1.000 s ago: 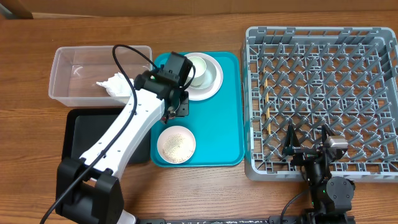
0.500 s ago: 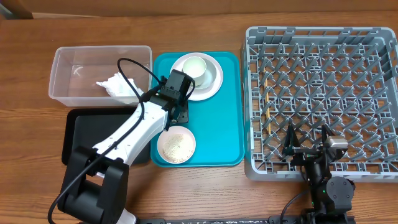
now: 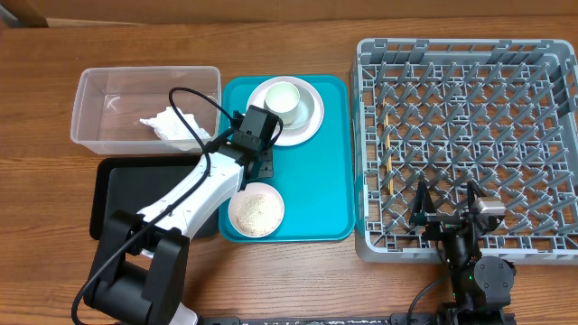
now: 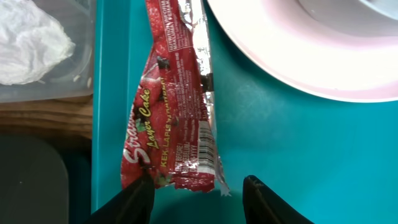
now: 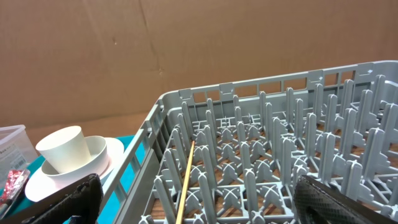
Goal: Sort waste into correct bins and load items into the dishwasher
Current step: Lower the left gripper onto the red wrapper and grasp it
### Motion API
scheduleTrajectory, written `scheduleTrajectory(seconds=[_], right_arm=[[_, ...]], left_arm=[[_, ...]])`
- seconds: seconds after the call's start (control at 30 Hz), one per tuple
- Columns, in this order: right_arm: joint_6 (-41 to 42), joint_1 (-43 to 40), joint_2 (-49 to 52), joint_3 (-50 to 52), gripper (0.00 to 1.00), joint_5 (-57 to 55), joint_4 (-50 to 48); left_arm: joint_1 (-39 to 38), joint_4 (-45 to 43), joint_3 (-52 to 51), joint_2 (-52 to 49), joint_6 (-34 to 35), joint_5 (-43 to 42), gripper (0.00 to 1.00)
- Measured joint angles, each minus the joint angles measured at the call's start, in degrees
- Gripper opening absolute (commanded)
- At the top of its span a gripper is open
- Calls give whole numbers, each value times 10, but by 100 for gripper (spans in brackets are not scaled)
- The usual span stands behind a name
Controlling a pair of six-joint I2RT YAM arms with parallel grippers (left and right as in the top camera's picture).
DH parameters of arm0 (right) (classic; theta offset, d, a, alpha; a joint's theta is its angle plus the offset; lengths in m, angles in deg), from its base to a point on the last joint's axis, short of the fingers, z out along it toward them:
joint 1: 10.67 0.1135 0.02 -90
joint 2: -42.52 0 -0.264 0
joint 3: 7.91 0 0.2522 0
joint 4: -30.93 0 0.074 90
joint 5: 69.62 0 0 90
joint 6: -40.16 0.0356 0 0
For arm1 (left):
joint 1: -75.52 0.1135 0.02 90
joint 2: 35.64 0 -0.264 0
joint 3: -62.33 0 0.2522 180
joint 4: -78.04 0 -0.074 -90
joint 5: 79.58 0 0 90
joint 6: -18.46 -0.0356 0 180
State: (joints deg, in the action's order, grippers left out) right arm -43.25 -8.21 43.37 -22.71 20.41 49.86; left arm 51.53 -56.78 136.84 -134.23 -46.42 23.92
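Observation:
The red snack wrapper (image 4: 171, 106) lies flat on the teal tray (image 4: 280, 155), left of the whitish-pink plate (image 4: 298, 56). My left gripper (image 4: 198, 182) is open just above the wrapper's near end, and its left finger overlaps a corner. Seen from overhead, the left gripper (image 3: 257, 149) hides the wrapper. The white tissue (image 3: 167, 125) rests in the clear tub (image 3: 99, 86), and the black tray (image 3: 113, 194) sits in front of it. A white cup (image 3: 283, 97) stands in a bowl on the plate. A bowl of rice (image 3: 256, 209) is on the tray's front. My right gripper (image 3: 447, 212) hangs open over the grey dish rack (image 3: 470, 90).
A thin yellowish stick (image 5: 186, 180) lies among the rack's pegs near its left side. The left arm stretches from the table's front left across the black tray. Bare wooden table surrounds the tub, the teal tray and the rack.
My left gripper has moved down beside the plate. Its jaws widened and then narrowed a little. The right arm has not moved.

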Motion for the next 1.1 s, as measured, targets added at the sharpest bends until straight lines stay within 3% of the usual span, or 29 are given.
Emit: scheduleTrajectory(seconds=[0.2,0.87,1.1], right_arm=[[0,0,0,0,100,0,0],[0,0,0,0,100,0,0],[0,0,0,0,100,0,0]], left_arm=[[2,-9,-1,0,0,7,44],[20,-32,-1,-2,-17,-9,42],[20,-52,-1,-48,-17,-9,39]])
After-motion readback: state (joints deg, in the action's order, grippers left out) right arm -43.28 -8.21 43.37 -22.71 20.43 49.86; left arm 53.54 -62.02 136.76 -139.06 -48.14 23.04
